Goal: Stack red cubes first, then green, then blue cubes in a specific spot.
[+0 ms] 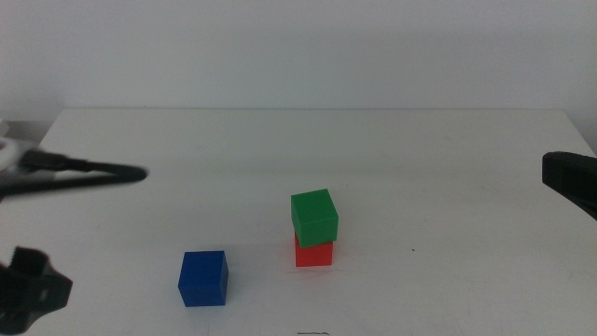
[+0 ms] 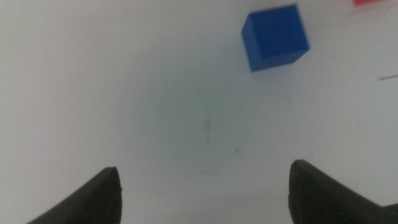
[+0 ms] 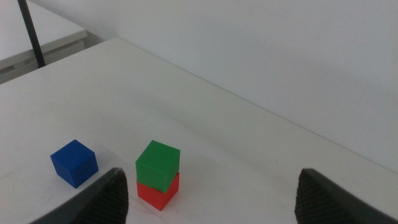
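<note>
Green cube (image 1: 314, 217) sits on top of the red cube (image 1: 313, 252), and that little stack is my landmark out on the white table (image 1: 448, 168). The green one is turned a touch against the red below it, so its edges overhang slightly toward the far side, but the two are in full contact.

The blue cube (image 1: 203, 278) rests flat on the table by itself, to the left of the stack and a bit nearer the camera in the middle view, clear of both stacked cubes.

My left gripper (image 2: 205, 193) hangs over bare table with its jaws spread wide and nothing between them. Through the left wrist camera the blue cube (image 2: 275, 37) lies ahead of my jaws and off to one side, not between them, and a sliver of red (image 2: 375, 2) shows at the picture's edge past it. Faint scuff marks (image 2: 211, 134) cross the tabletop under me. In the middle view this gripper shows only as a dark shape low on the left, well left of the stack.

My right gripper (image 3: 211, 193) holds back, well to the right of the stack, jaws wide apart and empty. From its wrist camera I see the stack ahead of me, green (image 3: 158, 163) over red (image 3: 158, 191), with blue (image 3: 74, 163) to the left of it. A dark pole (image 3: 31, 34) stands past the table's edge.
</note>
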